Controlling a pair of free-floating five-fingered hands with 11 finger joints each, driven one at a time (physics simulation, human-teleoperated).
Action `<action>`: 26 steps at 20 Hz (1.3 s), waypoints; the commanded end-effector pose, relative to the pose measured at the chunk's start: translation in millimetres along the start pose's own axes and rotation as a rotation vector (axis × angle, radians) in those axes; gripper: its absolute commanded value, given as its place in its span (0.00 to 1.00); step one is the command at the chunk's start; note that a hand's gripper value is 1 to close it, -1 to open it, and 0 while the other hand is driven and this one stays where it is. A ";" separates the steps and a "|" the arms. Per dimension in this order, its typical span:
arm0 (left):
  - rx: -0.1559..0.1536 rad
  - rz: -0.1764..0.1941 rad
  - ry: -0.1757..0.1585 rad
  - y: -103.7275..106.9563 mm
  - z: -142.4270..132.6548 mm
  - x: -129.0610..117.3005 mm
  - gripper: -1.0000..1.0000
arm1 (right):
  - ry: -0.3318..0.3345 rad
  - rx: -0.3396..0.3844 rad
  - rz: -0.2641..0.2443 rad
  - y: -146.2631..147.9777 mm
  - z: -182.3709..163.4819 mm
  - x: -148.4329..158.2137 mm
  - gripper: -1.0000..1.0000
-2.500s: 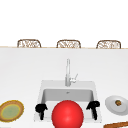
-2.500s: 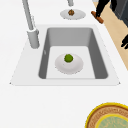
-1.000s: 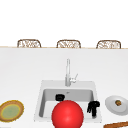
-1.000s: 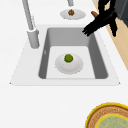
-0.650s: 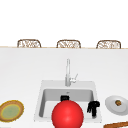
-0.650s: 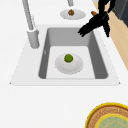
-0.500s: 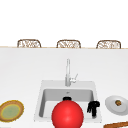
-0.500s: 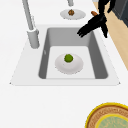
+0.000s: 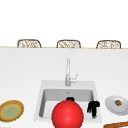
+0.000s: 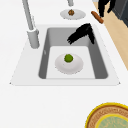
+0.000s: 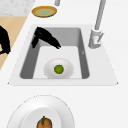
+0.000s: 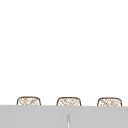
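Hovering left hand (image 10: 82, 33) in sink (image 10: 42, 60), fingers straight, above plate (image 10: 75, 66) with lime (image 10: 68, 58).

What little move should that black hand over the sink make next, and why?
Probably the left hand should ease down toward the green fruit on the white plate in the sink. Its fingers are straight and point that way, but there is a clear gap between them and the fruit, so nothing is touched yet.

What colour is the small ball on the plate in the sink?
Green ball, clearest in the left side view.
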 end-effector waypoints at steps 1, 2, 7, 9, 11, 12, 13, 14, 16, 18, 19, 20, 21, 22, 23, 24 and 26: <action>0.031 0.052 0.009 -9.3 1.4 -38.0 0.00 | 0.000 0.000 0.000 0.0 0.0 0.0 0.50; 0.031 0.061 0.012 -11.6 1.6 -45.9 0.00 | 0.000 0.000 0.000 0.0 0.0 0.0 0.50; 0.034 0.112 0.050 -31.7 -8.7 -64.3 0.00 | 0.000 0.000 0.000 0.0 0.0 0.0 0.50; 0.026 0.111 0.047 -43.7 -16.6 -69.9 0.00 | 0.000 0.000 0.000 0.0 0.0 0.0 0.50; 0.007 0.126 0.029 -47.3 -19.3 -82.8 0.00 | 0.000 0.000 0.000 0.0 0.0 0.0 0.50; -0.007 0.142 0.021 -45.4 -20.1 -92.2 0.00 | 0.000 0.000 0.000 0.0 0.0 0.0 0.50; -0.012 0.155 0.017 -45.3 -19.5 -102.2 0.00 | 0.000 0.000 0.000 0.0 0.0 0.0 0.50; -0.012 0.172 0.017 -47.4 -21.5 -108.9 0.00 | 0.000 0.000 0.000 0.0 0.0 0.0 0.50; -0.009 0.198 0.021 -51.5 -23.5 -121.9 0.00 | 0.000 0.000 0.000 0.0 0.0 0.0 0.50; -0.008 0.215 0.044 -55.6 -21.1 -133.0 0.00 | 0.000 0.000 0.000 0.0 0.0 0.0 0.50; -0.029 0.206 0.053 -55.4 -21.5 -145.2 0.00 | 0.000 0.000 0.000 0.0 0.0 0.0 0.50; -0.045 0.206 0.050 -55.8 -21.6 -154.5 0.00 | 0.000 0.000 0.000 0.0 0.0 0.0 0.50; -0.055 0.200 0.049 -60.4 -28.3 -159.4 0.00 | 0.000 0.000 0.000 0.0 0.0 0.0 0.50; -0.058 0.184 0.052 -69.0 -30.1 -160.7 0.00 | 0.000 0.000 0.000 0.0 0.0 0.0 0.50; -0.054 0.170 0.051 -79.1 -29.1 -159.4 0.00 | 0.000 0.000 0.000 0.0 0.0 0.0 0.50; -0.056 0.179 0.049 -81.7 -27.6 -162.8 0.00 | 0.000 0.000 0.000 0.0 0.0 0.0 0.50; -0.062 0.205 0.043 -84.9 -26.9 -175.2 0.00 | 0.000 0.000 0.000 0.0 0.0 0.0 0.50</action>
